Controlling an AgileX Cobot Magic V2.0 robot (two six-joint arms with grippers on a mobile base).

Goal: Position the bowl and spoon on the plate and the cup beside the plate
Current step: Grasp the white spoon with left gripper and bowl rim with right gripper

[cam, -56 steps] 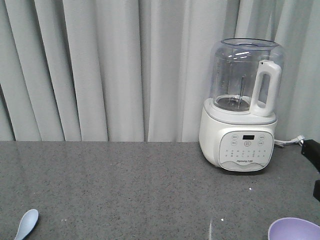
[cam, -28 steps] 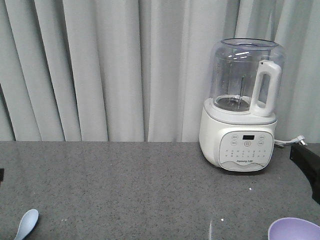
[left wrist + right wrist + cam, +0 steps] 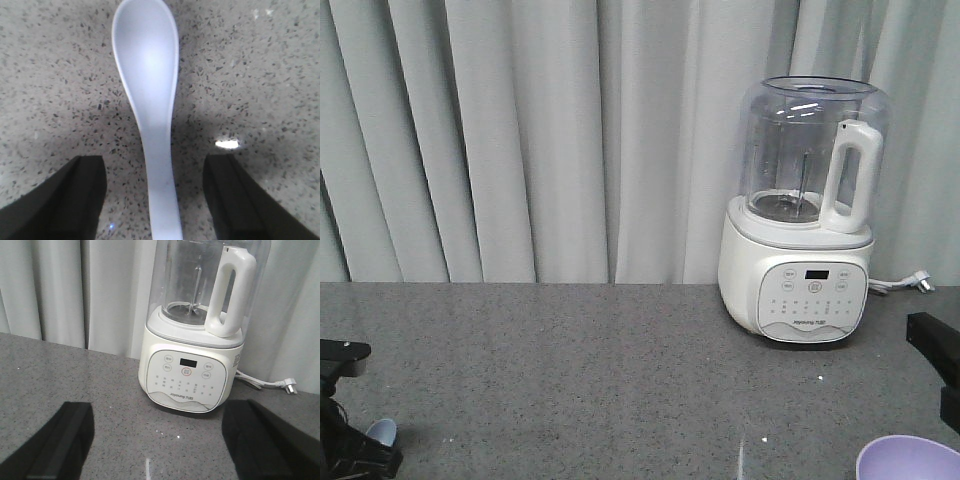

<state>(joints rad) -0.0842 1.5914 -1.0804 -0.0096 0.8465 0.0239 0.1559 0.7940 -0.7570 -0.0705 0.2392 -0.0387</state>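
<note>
The pale bluish-white spoon (image 3: pixel 147 75) lies flat on the speckled grey counter, scoop pointing away from the left wrist camera. Its handle runs between the fingers of my left gripper (image 3: pixel 157 197), which is open and straddles the handle without touching it. In the front view only the spoon's tip (image 3: pixel 381 431) shows beside my left gripper (image 3: pixel 355 415) at the bottom left. The lavender bowl (image 3: pixel 910 460) sits at the bottom right, partly cut off. My right gripper (image 3: pixel 942 375) hovers open above and behind it, holding nothing (image 3: pixel 160 442). The plate and the cup are out of view.
A white blender (image 3: pixel 805 210) with a clear jug stands at the back right of the counter, straight ahead of the right gripper (image 3: pixel 192 340). Its cord and plug (image 3: pixel 287 385) trail to the right. Grey curtains hang behind the counter.
My left gripper has come into the front view at the bottom left and now covers most of the spoon. The right gripper has shifted slightly down at the right edge.
</note>
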